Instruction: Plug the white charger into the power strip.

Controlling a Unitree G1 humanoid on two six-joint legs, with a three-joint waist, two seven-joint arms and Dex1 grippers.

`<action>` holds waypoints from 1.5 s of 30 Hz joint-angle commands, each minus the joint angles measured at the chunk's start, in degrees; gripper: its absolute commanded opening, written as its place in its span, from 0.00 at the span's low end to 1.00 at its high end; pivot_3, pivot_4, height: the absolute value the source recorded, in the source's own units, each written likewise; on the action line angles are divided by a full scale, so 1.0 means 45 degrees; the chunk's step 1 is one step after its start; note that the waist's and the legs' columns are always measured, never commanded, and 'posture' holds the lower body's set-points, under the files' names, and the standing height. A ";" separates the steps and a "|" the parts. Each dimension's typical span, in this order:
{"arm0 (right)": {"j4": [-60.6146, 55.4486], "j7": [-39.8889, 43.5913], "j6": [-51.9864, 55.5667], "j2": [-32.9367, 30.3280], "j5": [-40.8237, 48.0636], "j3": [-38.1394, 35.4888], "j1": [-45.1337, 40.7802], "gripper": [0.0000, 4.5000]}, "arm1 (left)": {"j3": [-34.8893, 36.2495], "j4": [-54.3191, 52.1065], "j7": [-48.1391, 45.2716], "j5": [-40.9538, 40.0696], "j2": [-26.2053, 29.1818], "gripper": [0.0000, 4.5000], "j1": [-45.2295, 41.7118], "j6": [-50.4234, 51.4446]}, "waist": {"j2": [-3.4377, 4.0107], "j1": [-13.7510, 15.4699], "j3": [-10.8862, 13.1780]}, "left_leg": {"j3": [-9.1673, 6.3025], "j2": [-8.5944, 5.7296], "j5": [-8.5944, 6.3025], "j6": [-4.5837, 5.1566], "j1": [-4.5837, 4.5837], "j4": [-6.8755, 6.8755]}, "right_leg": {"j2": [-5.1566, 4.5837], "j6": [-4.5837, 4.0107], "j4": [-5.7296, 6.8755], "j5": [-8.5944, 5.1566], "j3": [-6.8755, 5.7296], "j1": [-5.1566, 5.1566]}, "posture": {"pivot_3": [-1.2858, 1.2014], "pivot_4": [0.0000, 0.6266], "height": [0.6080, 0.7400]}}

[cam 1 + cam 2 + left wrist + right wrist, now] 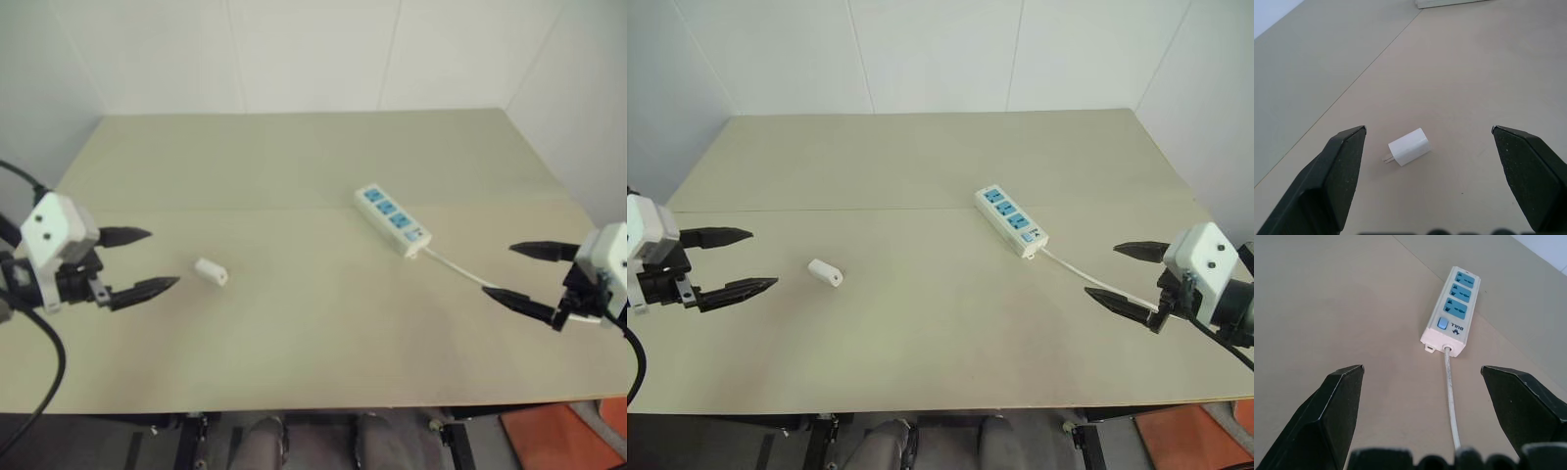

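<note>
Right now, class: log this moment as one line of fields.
left gripper: open, empty | right gripper: open, empty | charger: lying on table, unplugged | power strip: sockets free | step: not begun

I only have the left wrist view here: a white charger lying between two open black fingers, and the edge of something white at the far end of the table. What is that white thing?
Observer: It is the power strip, lying flat on the table with three blue sockets facing up, all unoccupied.
Operator: Is anything holding the strip?
Observer: No. The right gripper hangs open, short of the strip's switch end, apart from it.
Operator: Where does its cord go?
Observer: The cord runs from the switch end toward the right gripper and passes beneath its fingers.
Operator: And the charger, touched yet?
Observer: No. The charger lies on its side, apart from the open left gripper.
</note>
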 commanded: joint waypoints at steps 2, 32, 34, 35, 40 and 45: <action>-0.0206 -0.0054 -0.0086 -0.0096 0.0060 -0.0316 -0.0105 1.00 | 0.0193 -0.0136 0.0003 -0.0230 0.0032 1.00 -0.0145 -0.0195 | 0.0000 -0.0001 0.0000 | 0.0000 0.0000 0.0000 0.0000 0.0000 0.0000 | 0.0000 0.0000 0.0000 0.0000 0.0000 0.0000 | 0.52 0.24 1.00; -0.0611 -0.2880 0.0235 0.2365 -0.0492 0.1822 -0.0919 1.00 | -0.3824 0.0665 -0.0304 -0.0941 -0.1115 1.00 -0.3903 -0.0864 | -0.0003 -0.0010 -0.0001 | 0.0006 -0.0009 0.0000 -0.0001 0.0001 -0.0001 | 0.0002 0.0002 0.0004 0.0001 0.0016 -0.0008 | 0.52 0.24 1.00; -0.0245 -0.3841 0.0032 0.3192 -0.0954 0.2319 -0.1353 1.00 | -0.4217 0.0917 -0.0436 -0.0844 -0.1279 1.00 -0.4223 -0.1028 | -0.0009 -0.0078 -0.0002 | 0.0018 -0.0008 0.0000 -0.0002 0.0002 -0.0001 | 0.0004 0.0002 0.0016 0.0001 0.0036 -0.0022 | 0.52 0.24 1.00; -0.0040 -0.4239 -0.0067 0.3558 -0.1169 0.2520 -0.1580 1.00 | -0.4336 0.1027 -0.0485 -0.0801 -0.1323 1.00 -0.4314 -0.1098 | -0.0008 -0.0101 -0.0002 | 0.0024 -0.0003 0.0000 -0.0002 0.0006 -0.0001 | 0.0015 0.0001 0.0020 0.0001 0.0046 -0.0025 | 0.52 0.24 1.00; 0.1579 -0.5722 -0.0926 0.5294 -0.2315 0.3625 -0.2787 1.00 | -0.4765 0.1538 -0.0620 -0.0609 -0.1450 1.00 -0.4635 -0.1516 | -0.0009 -0.0141 -0.0002 | 0.0088 -0.0003 0.0000 -0.0002 0.0000 -0.0004 | 0.0020 0.0001 0.0073 0.0001 0.0126 -0.0097 | 0.52 0.24 1.00; 0.3334 -0.6210 -0.1815 0.5881 -0.3264 0.4413 -0.3855 1.00 | -0.5003 0.1796 -0.0735 -0.0473 -0.1582 1.00 -0.4763 -0.1805 | -0.0009 -0.0189 -0.0002 | 0.0155 -0.0006 0.0000 -0.0002 -0.0025 -0.0007 | 0.0023 0.0006 0.0082 0.0005 0.0204 -0.0165 | 0.52 0.24 1.00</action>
